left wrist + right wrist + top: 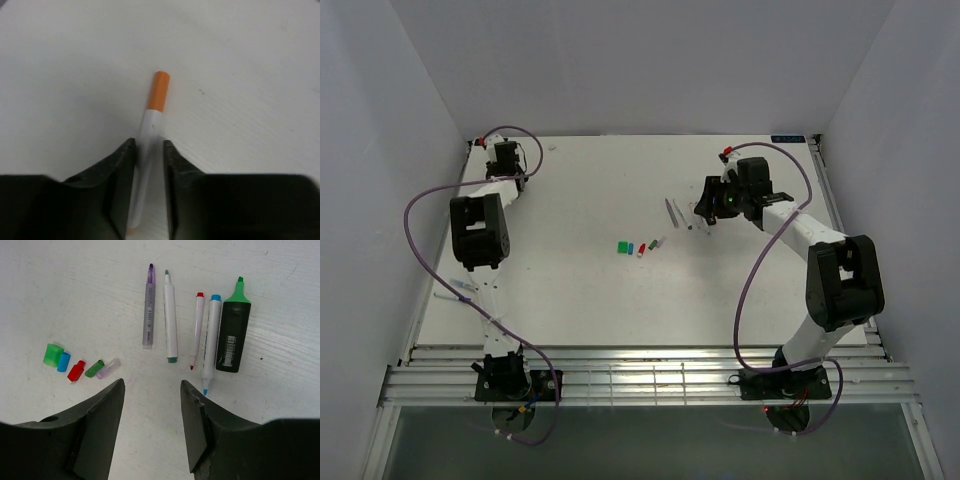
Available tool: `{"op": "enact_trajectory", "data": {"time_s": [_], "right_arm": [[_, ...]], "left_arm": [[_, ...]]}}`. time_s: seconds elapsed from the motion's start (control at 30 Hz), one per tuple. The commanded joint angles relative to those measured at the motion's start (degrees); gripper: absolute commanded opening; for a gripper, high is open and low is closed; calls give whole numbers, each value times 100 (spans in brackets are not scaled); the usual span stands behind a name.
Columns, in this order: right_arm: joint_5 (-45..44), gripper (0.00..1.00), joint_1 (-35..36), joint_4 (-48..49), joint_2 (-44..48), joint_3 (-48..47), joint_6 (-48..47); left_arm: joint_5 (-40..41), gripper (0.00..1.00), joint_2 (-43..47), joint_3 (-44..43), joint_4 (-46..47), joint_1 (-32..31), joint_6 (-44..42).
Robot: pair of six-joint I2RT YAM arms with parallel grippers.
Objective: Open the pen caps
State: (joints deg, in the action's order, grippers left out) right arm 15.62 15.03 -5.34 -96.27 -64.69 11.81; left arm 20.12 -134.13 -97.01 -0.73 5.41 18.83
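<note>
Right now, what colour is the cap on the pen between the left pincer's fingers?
Orange: the cap on the white pen shows best in the left wrist view.

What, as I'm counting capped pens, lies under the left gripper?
A white pen with its orange cap on, between the left gripper fingers. A finger partly covers its lower barrel.

White table [600,200], grey walls [640,60]

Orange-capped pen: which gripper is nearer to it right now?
Left. The left gripper straddles the orange-capped pen, one finger either side of its white barrel. The right gripper hangs open above the uncapped pens far across the table.
</note>
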Motion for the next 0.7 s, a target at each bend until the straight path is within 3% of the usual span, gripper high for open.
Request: {"op": "enact_trajectory", "data": {"time_s": [0.0,0.1,0.17,0.33,0.4,0.53,0.67], "right_arm": [[161,55,0,218,328,105,23],[135,55,62,157,459,140,67],[108,55,141,-1,539,114,67],[73,55,343,-335,1065,175,137],[256,55,431,-424,1346,289,285],[766,55,527,-310,1848,781,645],[1311,55,677,-29,2410,1439,1138]], "left_arm": [[-315,36,-219,-545,-163,13,-195],[-560,12,-263,-626,-278,30,-195],[-623,1,-176,-582,-427,30,-108],[-1166,0,517,206,-419,30,374],[-1430,0,1200,594,-375,30,612],[-2537,0,2573,1692,-252,13,1350],[-4212,0,4128,3376,299,-145,2219]]}}
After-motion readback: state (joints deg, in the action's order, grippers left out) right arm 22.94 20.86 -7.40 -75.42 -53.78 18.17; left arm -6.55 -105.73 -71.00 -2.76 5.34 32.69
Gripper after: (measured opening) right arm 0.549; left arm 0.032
